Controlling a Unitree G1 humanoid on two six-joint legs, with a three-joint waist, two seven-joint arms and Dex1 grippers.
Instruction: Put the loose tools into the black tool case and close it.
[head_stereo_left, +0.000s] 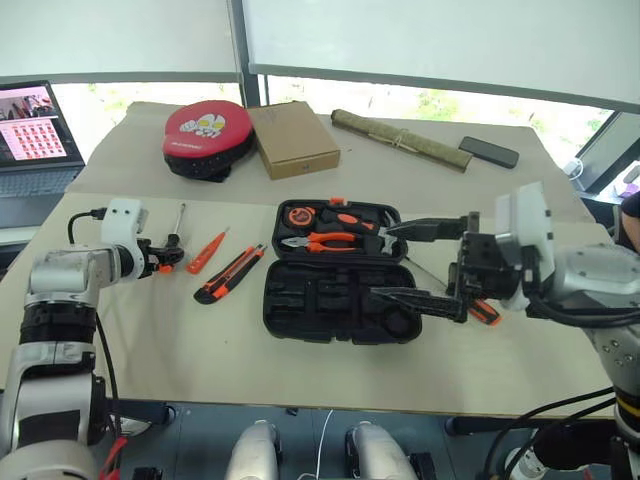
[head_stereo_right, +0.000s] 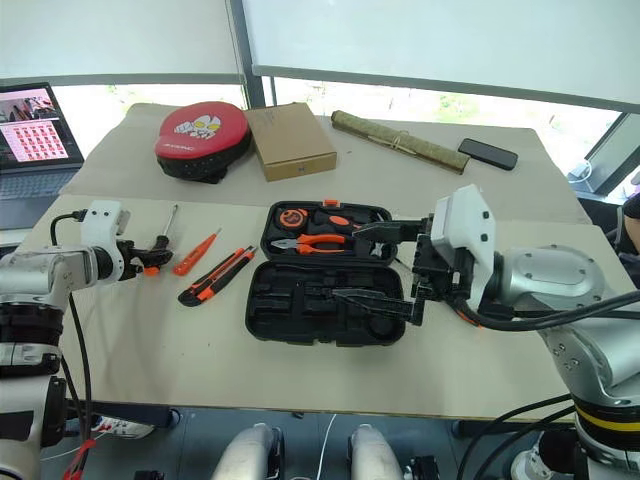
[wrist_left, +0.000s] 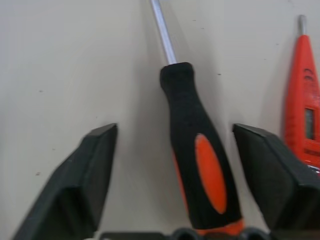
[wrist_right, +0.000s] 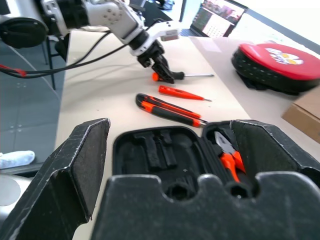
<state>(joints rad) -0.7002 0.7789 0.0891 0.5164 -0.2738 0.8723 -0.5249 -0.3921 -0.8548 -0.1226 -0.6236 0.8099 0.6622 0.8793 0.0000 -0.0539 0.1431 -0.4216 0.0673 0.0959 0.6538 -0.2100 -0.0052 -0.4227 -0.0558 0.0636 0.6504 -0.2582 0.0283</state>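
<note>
The black tool case (head_stereo_left: 335, 275) lies open at the middle of the table (head_stereo_left: 300, 370), its far half holding orange-handled pliers (head_stereo_left: 325, 241) and its near half showing bare moulded recesses. To the case's left lie the orange-black utility knife (head_stereo_left: 230, 274) and, further left, the slim orange tester pen (head_stereo_left: 207, 251), both on the tabletop. Left again, a screwdriver (wrist_left: 197, 165) with an orange-and-black handle rests on the table; the left gripper (head_stereo_left: 165, 255) sits over its handle with its fingers (wrist_left: 80, 185) spread on either side and not touching it. The right gripper (head_stereo_left: 425, 265) hovers above the case's right end, its jaws wide apart and holding nothing. Another orange handle (head_stereo_left: 484, 312) peeks out just beneath that gripper, on the table right of the case
</note>
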